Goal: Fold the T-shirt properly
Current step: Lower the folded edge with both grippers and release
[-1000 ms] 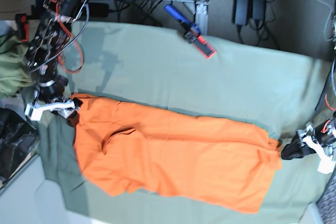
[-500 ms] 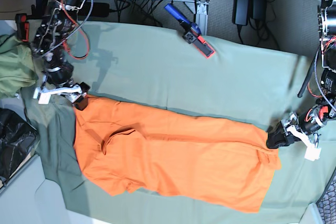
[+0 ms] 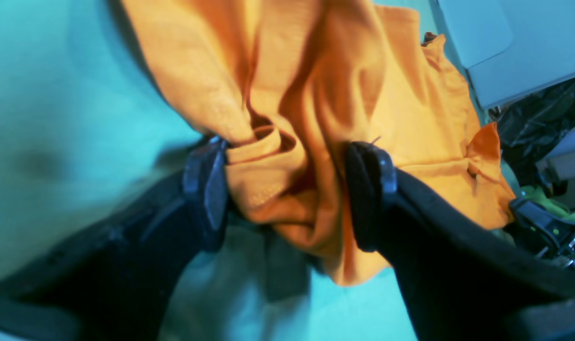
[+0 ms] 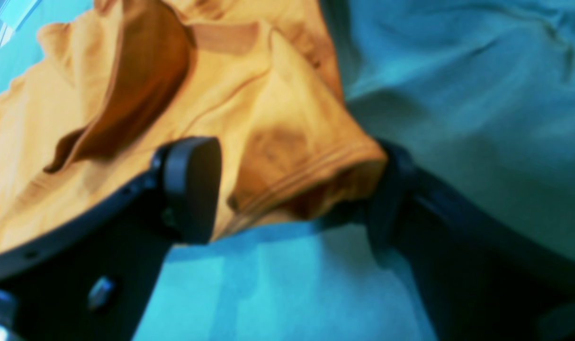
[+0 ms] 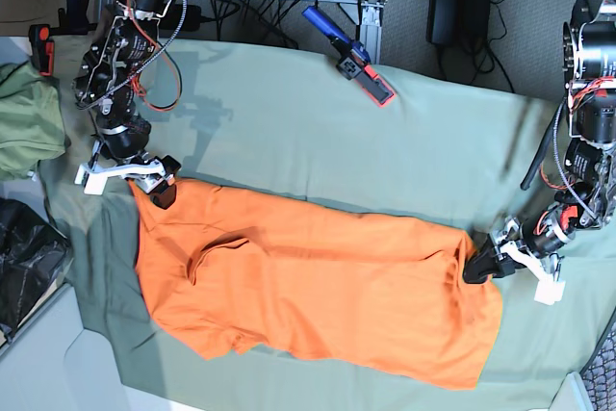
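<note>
In the left wrist view, your left gripper (image 3: 287,189) had its jaws part open, with a bunched fold of the T-shirt (image 3: 316,94) sitting between the pads (image 3: 368,189) but not yet pinched. The right gripper (image 4: 292,194) stood wider open, a hemmed corner of the orange cloth lying between its fingers. Seen from the base camera, the T-shirt (image 5: 318,286) lay stretched lengthwise on the grey-green table cloth (image 5: 385,151), one gripper at each end.

You looked to be at the grasping step, before any fold. Next you would need to close both grippers on the shirt alone, without catching the table cloth beneath.

The right wrist view was somewhat blurred, and you could not tell whether the lower pads touched the table cloth. The shirt's white tag was not visible, and the olive-green garment (image 5: 29,132) was cut off at the frame edge.
</note>
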